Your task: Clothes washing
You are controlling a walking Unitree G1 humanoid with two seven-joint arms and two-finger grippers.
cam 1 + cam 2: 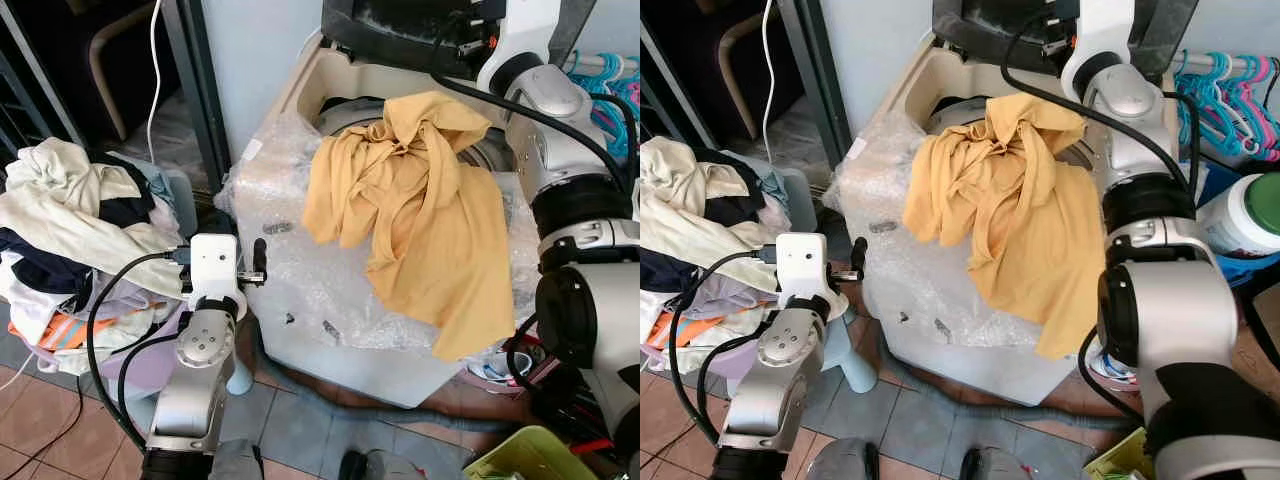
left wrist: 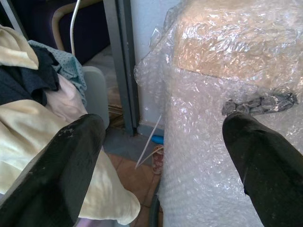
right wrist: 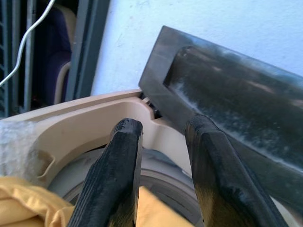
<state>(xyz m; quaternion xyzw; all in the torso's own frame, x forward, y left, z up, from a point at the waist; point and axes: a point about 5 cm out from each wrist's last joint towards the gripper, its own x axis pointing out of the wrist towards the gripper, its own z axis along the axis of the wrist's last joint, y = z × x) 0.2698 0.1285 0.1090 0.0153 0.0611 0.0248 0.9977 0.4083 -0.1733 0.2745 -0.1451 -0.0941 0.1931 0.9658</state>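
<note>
The right gripper (image 3: 163, 165) hung above the back of the washing machine's drum opening (image 3: 156, 177), its fingers (image 3: 116, 179) a little apart with nothing between them, close under the raised dark lid (image 3: 227, 109). The left gripper (image 2: 165, 161) sat low beside the machine's bubble-wrapped flank (image 2: 227, 94), its fingers (image 2: 61, 175) spread wide and empty, pointed between the wrap and the heap of laundry (image 1: 70, 220) piled on the stool to the robot's left.

The yellow garment (image 1: 420, 200) lay only partly fed in — one bunched end at the drum's mouth, the bulk draped over the wrapped top of the washing machine (image 1: 300, 270), a corner hanging past the front edge. The likely trouble was that hanging weight: a loose push could have let the cloth slide off onto the tiled floor (image 1: 290, 420). The right arm also risked knocking the lid down, and the left fingers could have snagged the bubble wrap — or the black cable (image 1: 110, 300) looping by the wrist.
</note>
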